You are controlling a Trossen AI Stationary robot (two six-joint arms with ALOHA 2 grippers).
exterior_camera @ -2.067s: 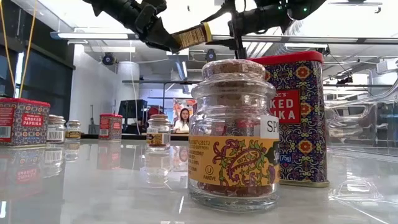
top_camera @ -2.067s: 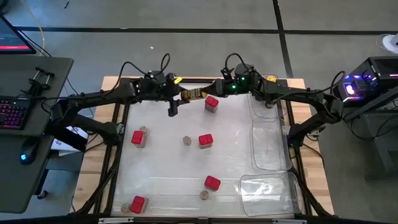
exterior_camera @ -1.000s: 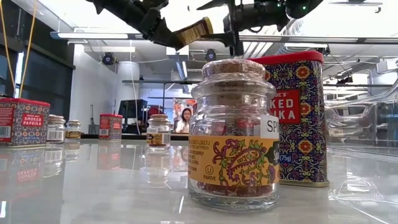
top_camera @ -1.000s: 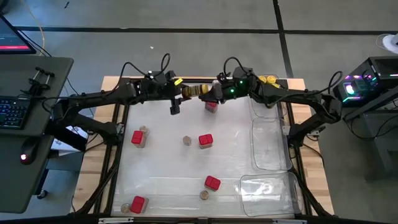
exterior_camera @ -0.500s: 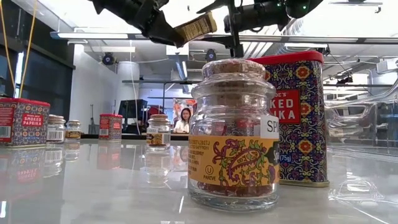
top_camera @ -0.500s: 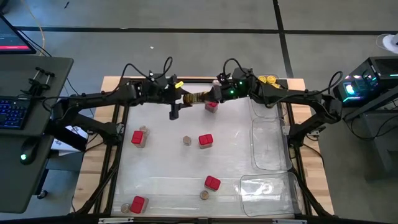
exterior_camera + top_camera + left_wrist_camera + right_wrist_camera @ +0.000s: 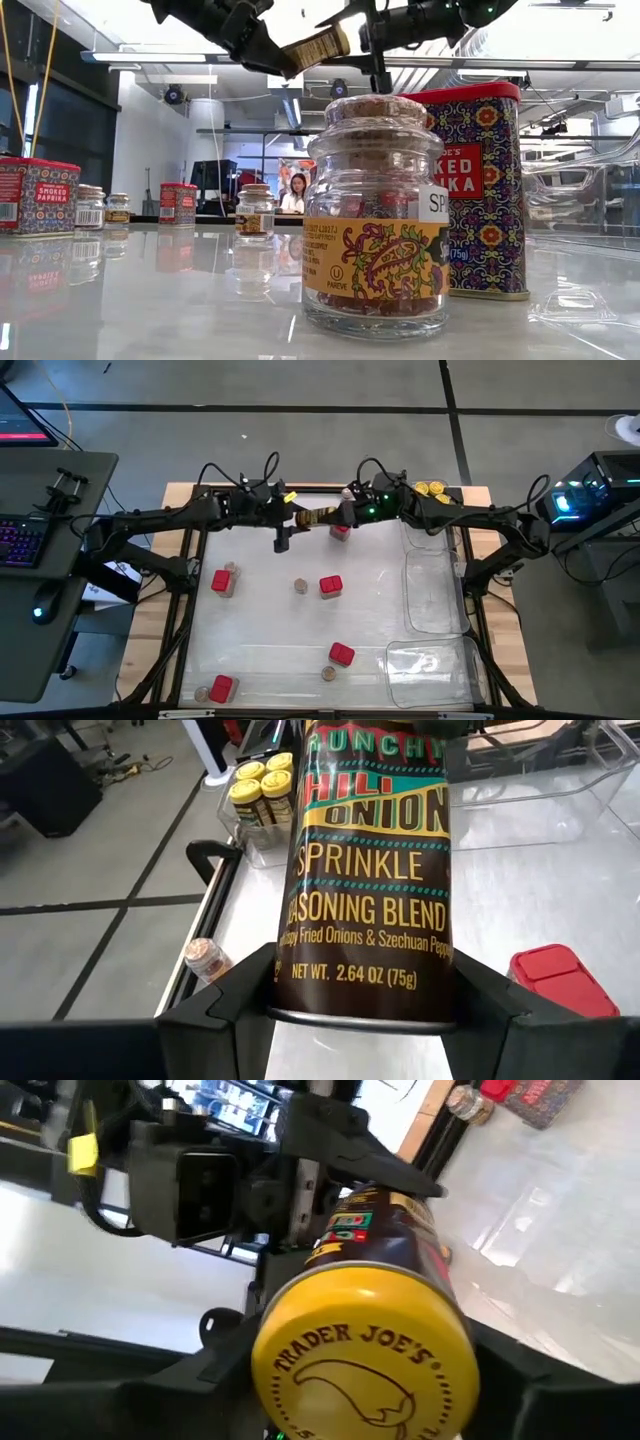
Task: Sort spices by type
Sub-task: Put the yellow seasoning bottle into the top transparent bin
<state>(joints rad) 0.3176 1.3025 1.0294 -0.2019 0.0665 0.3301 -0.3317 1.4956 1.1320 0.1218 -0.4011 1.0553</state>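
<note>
Above table's far edge: yellow-lidded jar [image 7: 318, 516] between left hand [image 7: 297, 516], right hand [image 7: 338, 518].

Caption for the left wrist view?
Left gripper holds a Chili Onion seasoning jar above the table, yellow-lidded jars beyond.

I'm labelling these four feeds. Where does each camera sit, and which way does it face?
High: overhead, straight down; both arms meet at the table's far edge.
Low: table height, level, behind a cork jar; arms overhead.
Left wrist: along the left tool, gripping the seasoning jar's base.
Right wrist: along the right tool, around its yellow lid.
Shared: all four show the seasoning jar.
</note>
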